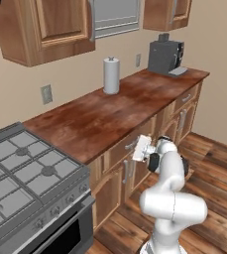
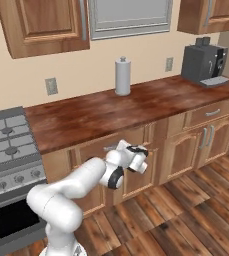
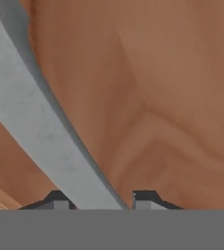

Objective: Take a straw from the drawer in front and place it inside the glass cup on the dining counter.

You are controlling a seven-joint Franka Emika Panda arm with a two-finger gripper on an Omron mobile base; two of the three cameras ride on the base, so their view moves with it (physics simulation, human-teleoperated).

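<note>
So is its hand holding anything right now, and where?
Yes: the hand is closed on the drawer's metal bar handle, fingertips either side of the bar.

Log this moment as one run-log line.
phase: opening drawer | gripper: shut on small metal bar handle | light-wood panelled drawer: closed | red straw: not yet taken

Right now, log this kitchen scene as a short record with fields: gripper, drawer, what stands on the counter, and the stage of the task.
gripper: gripper closed around the metal bar handle, a finger tip on each side of it
drawer: drawer under the wood counter, front shut flush with the cabinets
counter: paper towel roll upright near the wall; coffee machine at the far end
left of counter: gas stove
stage: handle gripped, drawer not yet pulled out; straw not yet reached
</note>
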